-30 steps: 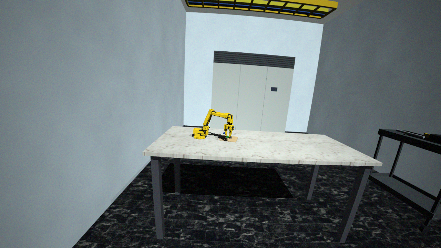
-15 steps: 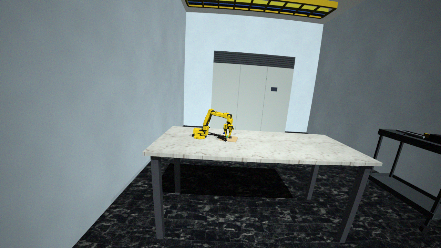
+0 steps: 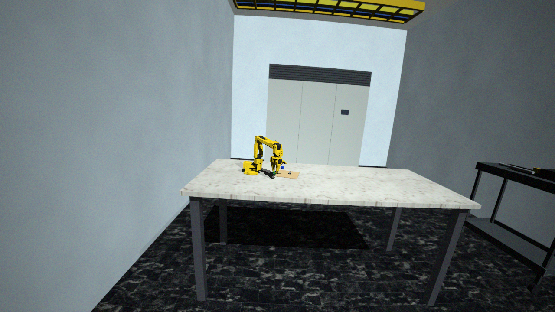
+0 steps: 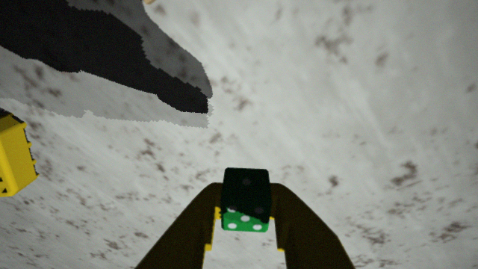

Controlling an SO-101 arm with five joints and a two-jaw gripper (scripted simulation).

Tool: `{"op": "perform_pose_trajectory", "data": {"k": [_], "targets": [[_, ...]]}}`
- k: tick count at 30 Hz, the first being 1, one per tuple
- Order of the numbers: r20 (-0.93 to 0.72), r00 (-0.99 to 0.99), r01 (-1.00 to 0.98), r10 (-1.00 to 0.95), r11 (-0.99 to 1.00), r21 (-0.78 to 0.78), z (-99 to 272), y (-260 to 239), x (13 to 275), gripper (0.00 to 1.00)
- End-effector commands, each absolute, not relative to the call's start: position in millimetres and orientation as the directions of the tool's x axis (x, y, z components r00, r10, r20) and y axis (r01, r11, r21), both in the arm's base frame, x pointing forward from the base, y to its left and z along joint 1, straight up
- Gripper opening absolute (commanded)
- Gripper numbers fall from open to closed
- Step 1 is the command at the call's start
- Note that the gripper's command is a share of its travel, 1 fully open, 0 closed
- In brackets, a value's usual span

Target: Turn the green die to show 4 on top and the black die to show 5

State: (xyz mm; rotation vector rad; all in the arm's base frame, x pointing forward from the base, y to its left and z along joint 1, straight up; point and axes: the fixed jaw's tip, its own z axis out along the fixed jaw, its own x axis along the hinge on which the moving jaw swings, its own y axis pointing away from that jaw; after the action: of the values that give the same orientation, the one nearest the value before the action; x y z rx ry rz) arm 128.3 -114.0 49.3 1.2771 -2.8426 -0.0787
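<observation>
In the wrist view my gripper is shut on the green die, held above the marble table. The die's lit face nearest the camera shows white pips; its other visible face is in shadow. In the exterior view the gripper hangs low at the near left edge of the tan mat, with a speck of green at its tips. The black die lies on the mat. A small blue die lies behind the gripper; I cannot tell its top face.
The arm's yellow base stands left of the mat and shows at the left edge of the wrist view. The arm's dark shadow falls on the table. A black cart stands at the far right.
</observation>
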Motion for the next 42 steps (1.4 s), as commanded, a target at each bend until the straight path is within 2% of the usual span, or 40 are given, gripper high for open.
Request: {"op": "perform_pose_trajectory", "data": {"k": [1,7,42], "targets": [[0.0,-0.728,-0.685,-0.686,0.727,-0.032,55,-119,110,0.0],[0.0,-0.766,-0.643,-0.643,0.765,-0.032,51,-118,97,0.0],[0.0,-0.766,-0.642,-0.642,0.766,-0.046,52,-118,97,0.0]]}}
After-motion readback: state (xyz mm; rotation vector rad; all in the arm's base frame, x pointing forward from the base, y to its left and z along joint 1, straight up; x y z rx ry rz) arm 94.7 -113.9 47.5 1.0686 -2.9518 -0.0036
